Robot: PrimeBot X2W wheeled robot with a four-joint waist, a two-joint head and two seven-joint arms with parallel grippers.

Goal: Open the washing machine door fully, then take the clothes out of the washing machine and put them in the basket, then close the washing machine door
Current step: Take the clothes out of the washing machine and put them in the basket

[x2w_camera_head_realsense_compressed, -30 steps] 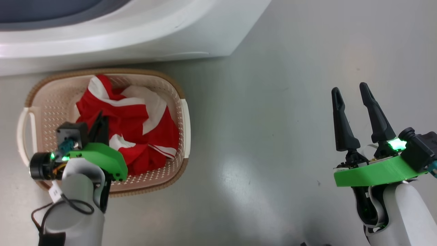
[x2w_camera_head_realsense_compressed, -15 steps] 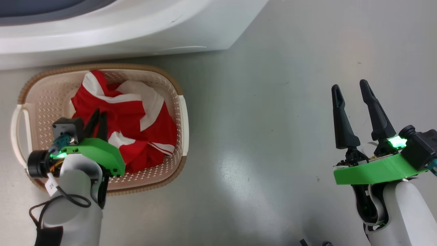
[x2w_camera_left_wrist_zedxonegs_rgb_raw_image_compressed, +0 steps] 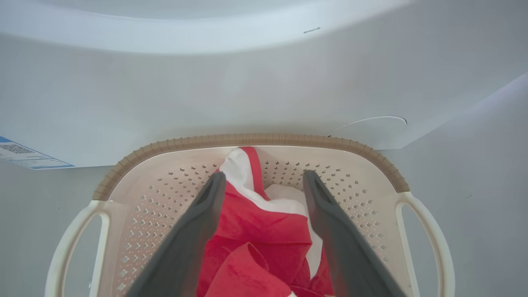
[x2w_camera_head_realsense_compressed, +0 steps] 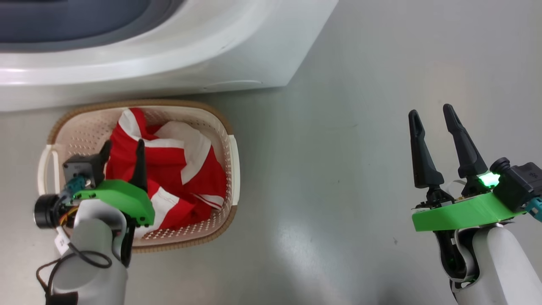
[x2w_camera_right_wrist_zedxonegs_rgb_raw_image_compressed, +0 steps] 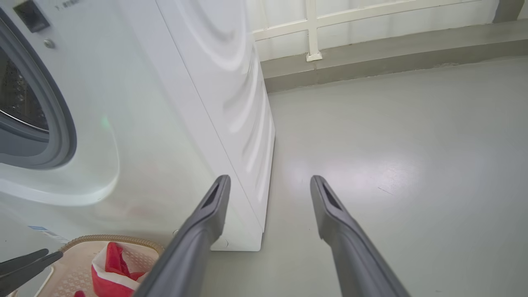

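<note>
- Left gripper: the fingers, pressed together a second earlier, now stand spread wide over the basket; the red cloth lies loose between them and neither finger pinches it
- Clothes: a red garment with white stripes, crumpled inside the basket, its highest fold leaning against the far wall
- Basket: cream, perforated, with a brown rim and white side handles; it stands on the grey floor just in front of the washing machine
- Washing machine: its white body runs along the top of the head view; the right wrist view shows the grey rubber ring with the steel drum behind it
- Dark grey band at the head view's top left: probably the same ring, cut off by the frame edge
- Right gripper: fingers spread, holding nothing, over bare floor well apart from the basket
</note>
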